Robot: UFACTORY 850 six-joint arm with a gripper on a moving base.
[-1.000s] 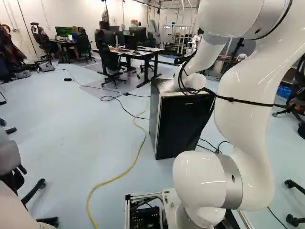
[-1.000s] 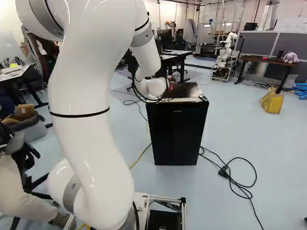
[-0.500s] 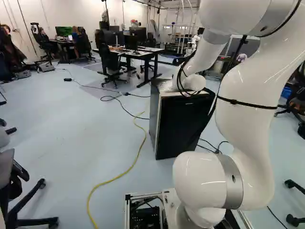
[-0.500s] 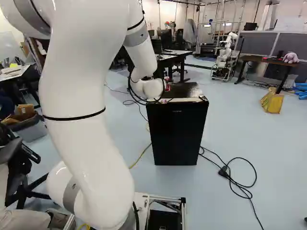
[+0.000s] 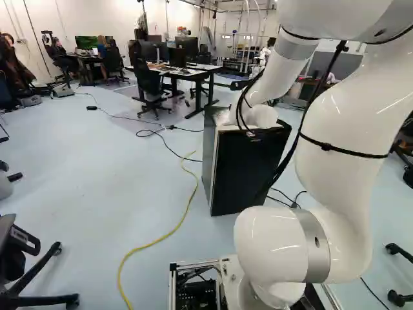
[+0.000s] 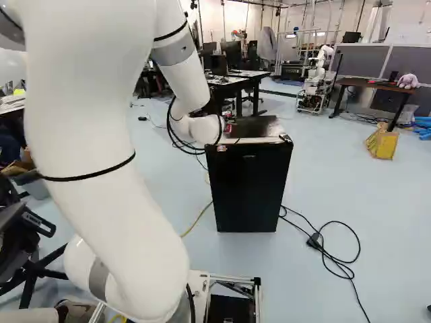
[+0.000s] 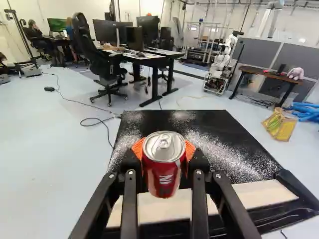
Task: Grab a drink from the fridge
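My fingers [image 7: 189,149] pinch a red drink can [image 7: 163,179] from both sides, its long axis upright, silver lid [image 7: 162,145] up, near the black fridge [image 6: 249,188].

Arm [image 6: 94,114] cut off — can [image 7: 163,174] partly hidden, prob.

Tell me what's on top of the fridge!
White specks dot the dark top of the fridge. A red can held in the gripper hides part; I can't tell whether the can touches it.
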